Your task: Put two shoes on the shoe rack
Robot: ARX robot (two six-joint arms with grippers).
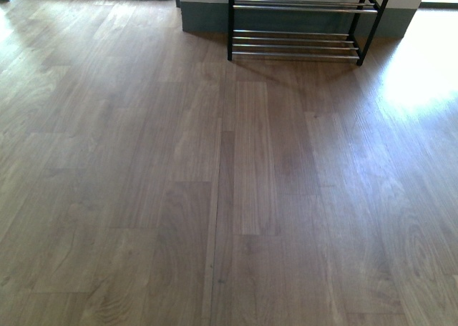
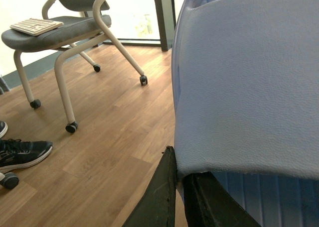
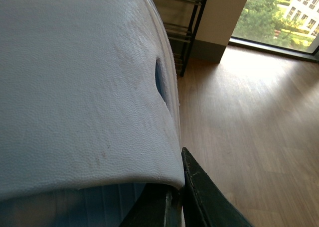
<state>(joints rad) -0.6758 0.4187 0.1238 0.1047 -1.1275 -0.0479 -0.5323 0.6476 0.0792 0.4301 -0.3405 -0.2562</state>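
Observation:
The two shoes are out of the front view. The shoe rack (image 1: 300,26), black-framed with chrome rods, stands at the far wall in the front view, and part of it (image 3: 187,23) shows in the right wrist view. My left gripper (image 2: 179,170) is shut on the strap edge of a light blue slide (image 2: 249,77) held above the floor. My right gripper (image 3: 177,187) is shut on the strap edge of another light blue slide (image 3: 75,87). Neither arm appears in the front view.
A wheeled grey chair (image 2: 55,30) with a keyboard (image 2: 35,25) on its seat stands on the wood floor. A black sneaker (image 2: 22,155) lies near it. A grey-based pillar (image 1: 204,11) is behind the rack, and a window (image 3: 279,18) is beyond it.

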